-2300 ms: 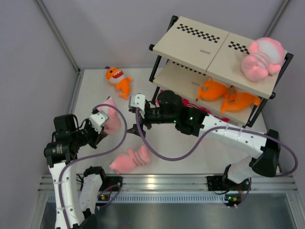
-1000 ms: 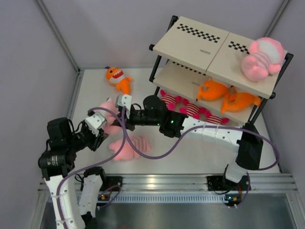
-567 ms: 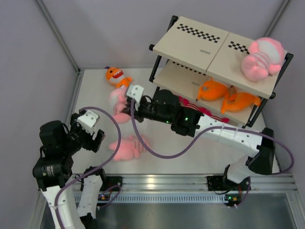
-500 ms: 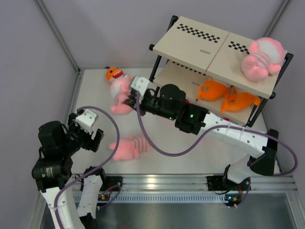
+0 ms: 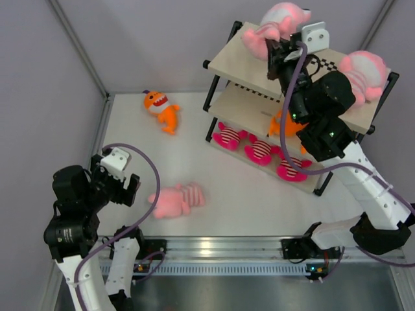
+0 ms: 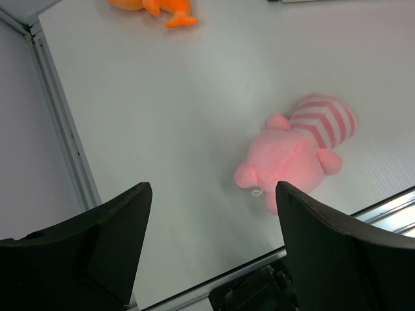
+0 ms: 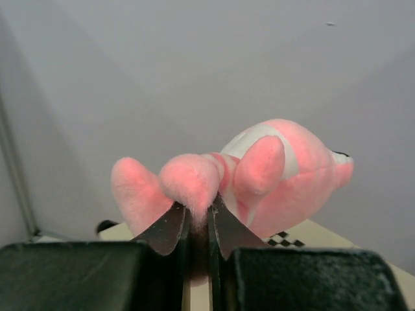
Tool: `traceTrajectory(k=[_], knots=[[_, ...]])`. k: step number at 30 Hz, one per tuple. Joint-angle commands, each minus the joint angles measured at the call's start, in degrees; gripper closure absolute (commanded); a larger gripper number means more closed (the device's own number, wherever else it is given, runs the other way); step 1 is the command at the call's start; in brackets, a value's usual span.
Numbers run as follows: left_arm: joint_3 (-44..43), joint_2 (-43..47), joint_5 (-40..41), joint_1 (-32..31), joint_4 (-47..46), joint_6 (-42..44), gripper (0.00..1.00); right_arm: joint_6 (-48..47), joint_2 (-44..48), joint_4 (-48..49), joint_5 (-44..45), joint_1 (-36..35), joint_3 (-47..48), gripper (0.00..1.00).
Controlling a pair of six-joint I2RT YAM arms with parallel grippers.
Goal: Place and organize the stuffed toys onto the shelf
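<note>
Right gripper [image 7: 198, 214] is clamped on a big pale-pink striped plush animal [image 7: 272, 168], holding it just over the black-framed beige shelf's [image 5: 259, 61] top board. Left gripper [image 6: 213, 188] hangs wide open above the white surface [image 6: 162, 97], near a second pink plush toy [image 6: 295, 146].

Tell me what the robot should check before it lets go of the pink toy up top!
1. Right gripper shut on held pink toy: ok.
2. That toy above the top board: ok.
3. Toy resting on the board: cannot tell.
4. Bare board beside other pink toy: ok.
5. Left gripper open, away from the shelf: ok.
6. Every toy shelved: not ok; loose pink toy and orange fish aren't.
</note>
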State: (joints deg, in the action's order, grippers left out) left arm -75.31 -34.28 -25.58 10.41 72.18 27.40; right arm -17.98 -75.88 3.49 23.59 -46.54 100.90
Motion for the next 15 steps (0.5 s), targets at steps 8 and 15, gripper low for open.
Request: traceTrajectory(k=[8, 15], knots=[[2.09, 0.53, -1.75, -0.4, -1.78, -0.5, 0.17, 8.48, 6.44, -7.0, 1.81, 13.06, -9.49, 1.0], [1.83, 0.36, -1.57, -0.48, -1.78, -0.24, 0.16, 12.17, 10.13, -8.32, -0.56, 16.04, -15.21, 1.0]])
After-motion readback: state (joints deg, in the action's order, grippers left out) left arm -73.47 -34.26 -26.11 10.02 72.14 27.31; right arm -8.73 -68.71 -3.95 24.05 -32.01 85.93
